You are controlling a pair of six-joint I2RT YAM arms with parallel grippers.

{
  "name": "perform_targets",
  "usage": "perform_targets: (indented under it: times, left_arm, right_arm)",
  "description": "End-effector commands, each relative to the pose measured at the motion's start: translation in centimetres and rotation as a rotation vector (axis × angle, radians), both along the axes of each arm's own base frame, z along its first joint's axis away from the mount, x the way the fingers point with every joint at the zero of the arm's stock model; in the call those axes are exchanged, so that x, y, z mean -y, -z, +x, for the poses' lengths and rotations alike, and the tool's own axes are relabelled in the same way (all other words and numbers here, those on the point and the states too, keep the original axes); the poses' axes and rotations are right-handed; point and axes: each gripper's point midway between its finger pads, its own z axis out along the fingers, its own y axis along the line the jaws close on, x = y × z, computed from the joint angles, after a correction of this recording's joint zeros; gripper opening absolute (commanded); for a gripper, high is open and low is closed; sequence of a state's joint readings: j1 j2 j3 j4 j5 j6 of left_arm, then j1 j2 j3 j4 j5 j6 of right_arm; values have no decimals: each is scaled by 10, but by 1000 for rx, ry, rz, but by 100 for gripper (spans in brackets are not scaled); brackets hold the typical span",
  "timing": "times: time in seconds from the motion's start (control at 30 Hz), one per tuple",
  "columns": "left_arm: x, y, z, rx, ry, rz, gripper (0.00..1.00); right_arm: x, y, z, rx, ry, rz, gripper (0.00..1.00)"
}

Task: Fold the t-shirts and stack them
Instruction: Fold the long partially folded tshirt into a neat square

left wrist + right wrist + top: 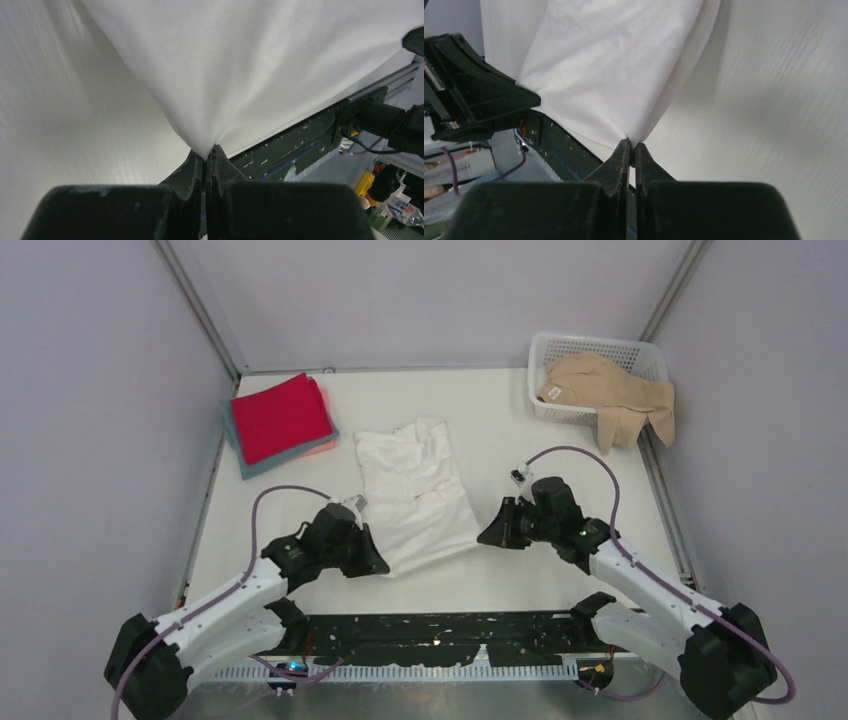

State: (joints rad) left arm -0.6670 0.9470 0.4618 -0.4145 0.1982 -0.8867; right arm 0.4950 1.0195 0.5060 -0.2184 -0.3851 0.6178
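A white t-shirt (415,495) lies in the middle of the table, collar end away from me. My left gripper (378,565) is shut on its near left corner, the cloth (240,75) pinched between the closed fingers. My right gripper (487,533) is shut on its near right corner, where the cloth (614,75) rises from the fingertips. A stack of folded squares, red (282,416) on top with teal-blue and pink edges below, sits at the far left. A tan t-shirt (610,392) with a small neck label hangs out of the basket.
A white plastic lattice basket (560,348) stands at the far right corner. Grey walls with metal frame posts close in the table. A dark rail (440,640) runs along the near edge between the arm bases.
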Motion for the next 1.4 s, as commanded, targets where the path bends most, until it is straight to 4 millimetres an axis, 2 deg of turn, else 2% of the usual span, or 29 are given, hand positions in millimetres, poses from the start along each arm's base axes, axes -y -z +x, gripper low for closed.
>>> perform_targets:
  times: [0.0, 0.1, 0.23, 0.4, 0.43, 0.47, 0.5, 0.53, 0.63, 0.67, 0.7, 0.73, 0.83, 0.97, 1.13, 1.17, 1.2, 1.23, 1.27, 1.3, 1.33, 1.37]
  left_arm:
    - [-11, -15, -35, 16, 56, -32, 0]
    - [-5, -38, -43, 76, 81, -140, 0]
    - [-2, -61, -40, 159, 81, -215, 0]
    - [1, -87, -23, 245, 52, -226, 0]
    - [3, -91, -16, 266, 49, -223, 0]
    - [6, -97, -11, 285, 49, -233, 0]
    - [9, -102, -6, 300, 54, -244, 0]
    - [12, -107, 0, 313, 59, -257, 0]
    - [9, -114, 22, 324, 26, -257, 0]
    - [7, -116, 29, 325, 15, -262, 0]
    - [7, -119, 36, 330, 13, -282, 0]
    - [6, -123, 42, 327, 14, -304, 0]
    - [-1, -134, 64, 365, -18, -307, 0]
    - [-5, -148, 89, 400, -24, -295, 0]
    - [-10, -143, 123, 354, -49, -315, 0]
    - [-9, -143, 128, 344, -47, -329, 0]
    - [-9, -140, 134, 330, -53, -335, 0]
    - [-10, -138, 139, 322, -58, -335, 0]
    - [-13, -137, 145, 322, -68, -330, 0]
    - [-15, -135, 152, 319, -81, -325, 0]
    - [-18, -133, 158, 320, -89, -322, 0]
    - [-20, -132, 164, 323, -99, -323, 0]
  right_arm:
    - [1, -21, -38, 9, -114, 57, 6]
    - [-1, -50, -45, 97, -131, 131, 6]
    - [-2, -86, -41, 220, -112, 196, 6]
    - [-7, -113, -14, 312, -45, 228, 6]
    - [-10, -123, -8, 343, -36, 247, 6]
    - [-11, -123, 0, 337, -11, 250, 6]
    - [-14, -135, 7, 373, 3, 282, 6]
    - [-17, -137, 13, 375, 7, 291, 6]
    - [-23, -161, 31, 436, 29, 321, 6]
    - [-25, -157, 38, 423, 36, 308, 6]
    - [-26, -166, 44, 444, 43, 313, 6]
    - [-28, -163, 51, 431, 47, 303, 6]
    - [-30, -179, 69, 463, 67, 312, 6]
    - [-30, -185, 93, 475, 90, 288, 6]
    - [-34, -193, 118, 484, 87, 298, 6]
    - [-34, -189, 125, 474, 92, 295, 6]
    - [-35, -195, 130, 486, 88, 305, 6]
    - [-38, -188, 136, 467, 86, 300, 6]
    - [-40, -193, 141, 474, 80, 310, 6]
    - [-42, -185, 148, 452, 80, 304, 6]
    - [-45, -191, 152, 463, 72, 322, 6]
    - [-47, -185, 158, 447, 71, 322, 6]
